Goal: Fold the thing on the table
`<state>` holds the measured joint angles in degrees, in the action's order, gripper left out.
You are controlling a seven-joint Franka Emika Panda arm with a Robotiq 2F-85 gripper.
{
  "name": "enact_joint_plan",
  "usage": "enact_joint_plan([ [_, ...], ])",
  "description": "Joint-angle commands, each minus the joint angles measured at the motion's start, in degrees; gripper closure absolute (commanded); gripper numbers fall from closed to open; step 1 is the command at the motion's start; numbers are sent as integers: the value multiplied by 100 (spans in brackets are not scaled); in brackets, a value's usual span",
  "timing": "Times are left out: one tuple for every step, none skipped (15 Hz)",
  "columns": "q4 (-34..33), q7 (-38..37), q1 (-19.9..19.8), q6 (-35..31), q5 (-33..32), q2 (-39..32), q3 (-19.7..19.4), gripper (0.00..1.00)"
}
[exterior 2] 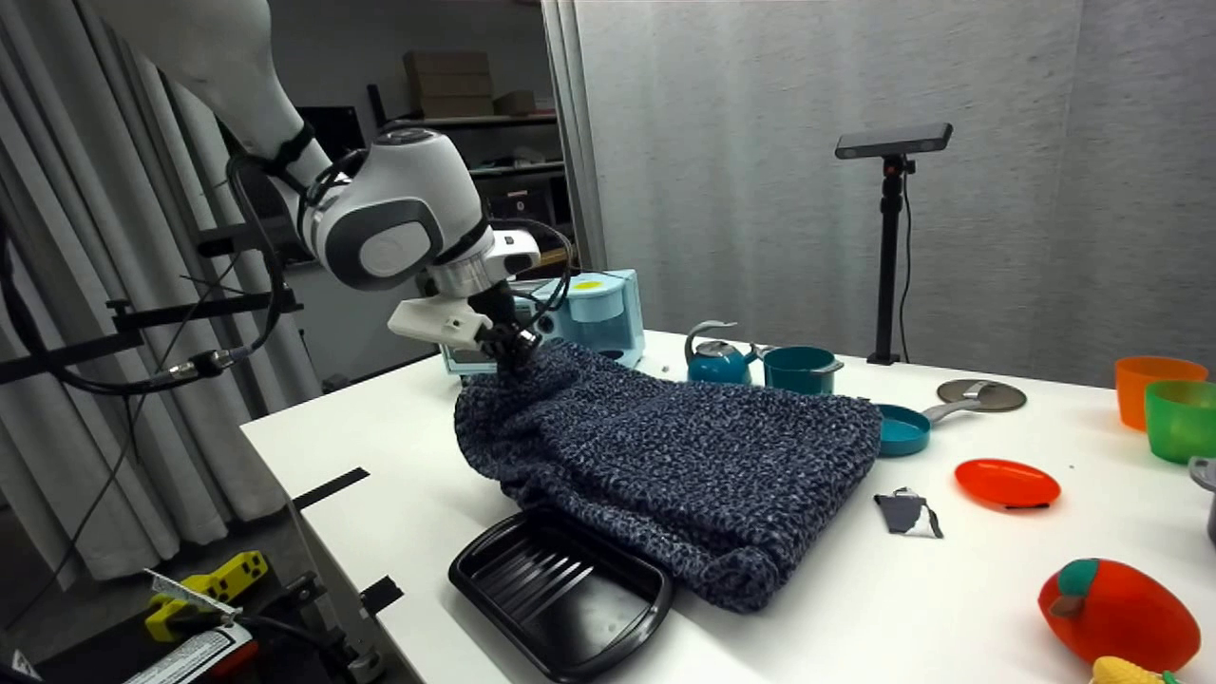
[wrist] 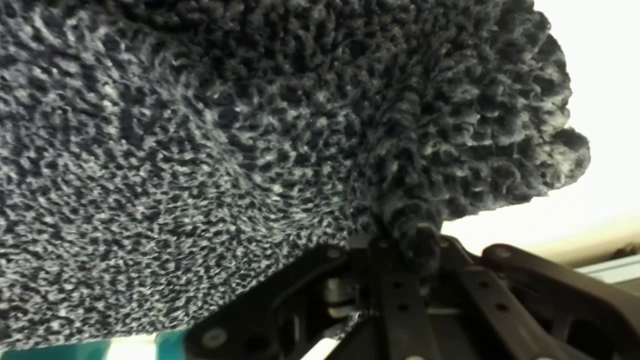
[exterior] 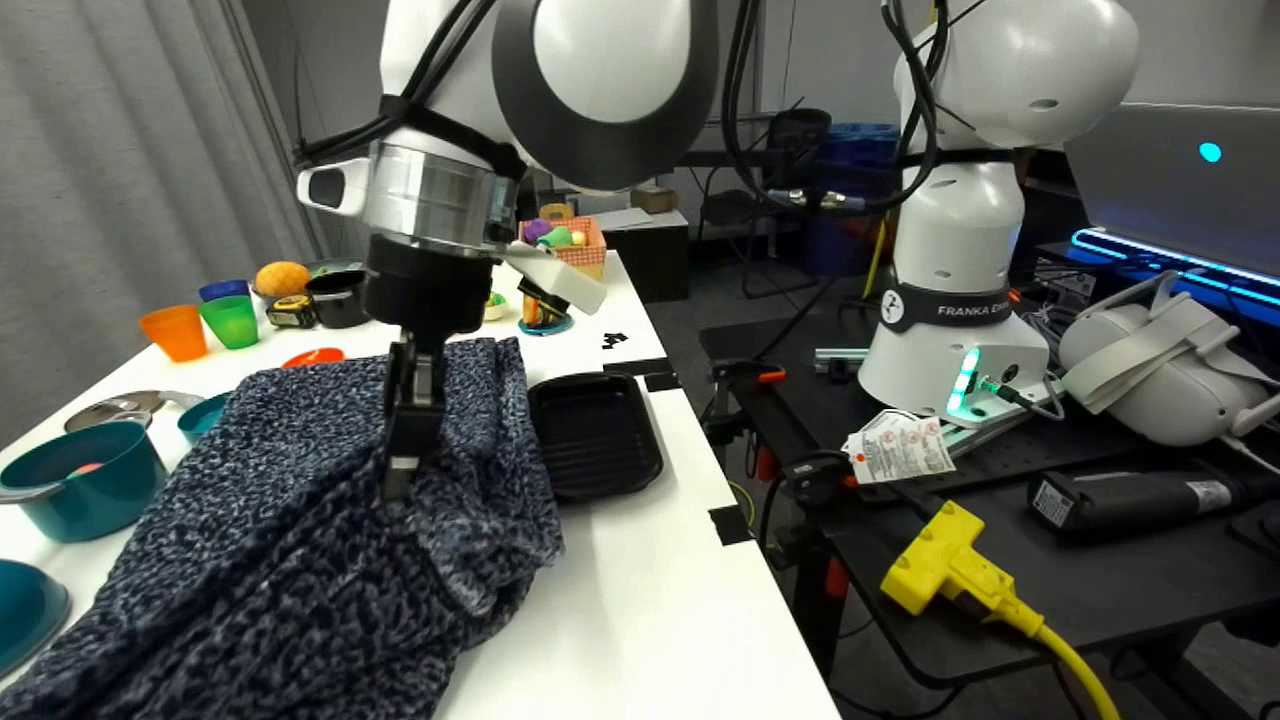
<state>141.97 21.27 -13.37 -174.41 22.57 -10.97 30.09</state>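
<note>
speckled navy-and-black cloth (exterior: 280,560), spread in folds across the white desk (exterior: 690,620), with one end raised and pinched in the tool (wrist: 415,245), with jaws closed on a ridge of knit in the wrist view. just beside the cloth, a ribbed black tray (exterior 2: 570,603). beyond the cloth in an exterior view, a teal kettle (exterior 2: 719,366), a teal pot (exterior 2: 800,372) and, just past one corner, a teal pan (exterior 2: 902,432). set apart, a red plate (exterior 2: 1007,481), and farther off, an orange cup (exterior 2: 1148,391) beside a green cup (exterior 2: 1180,423).
</note>
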Motion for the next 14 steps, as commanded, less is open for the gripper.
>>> enact_joint_plan([
  [-231, 1202, -1552, -160, 1585, -110, 1386, 98],
  [-177, 1669, -1981, 7, 2051, 19, 1624, 98],
  [-119, 1990, -2342, 159, 2343, 180, 1768, 98],
  [33, 1994, -2479, 373, 2363, 443, 1607, 98],
  [171, 2022, -2632, 487, 2342, 610, 1455, 98],
  [270, 2056, -2801, 600, 2304, 752, 1311, 98],
  [430, 1935, -2918, 667, 2092, 913, 1074, 98],
  [513, 1948, -3082, 697, 2009, 1010, 904, 98],
  [628, 1898, -3218, 734, 1832, 1133, 671, 98],
  [734, 1840, -3353, 733, 1612, 1246, 441, 98],
  [836, 1753, -3498, 733, 1296, 1351, 190, 98],
  [898, 1730, -3667, 757, 991, 1437, -49, 98],
  [951, 1659, -3851, 752, 594, 1493, -300, 98],
  [961, 1562, -4040, 764, 157, 1522, -527, 98],
])
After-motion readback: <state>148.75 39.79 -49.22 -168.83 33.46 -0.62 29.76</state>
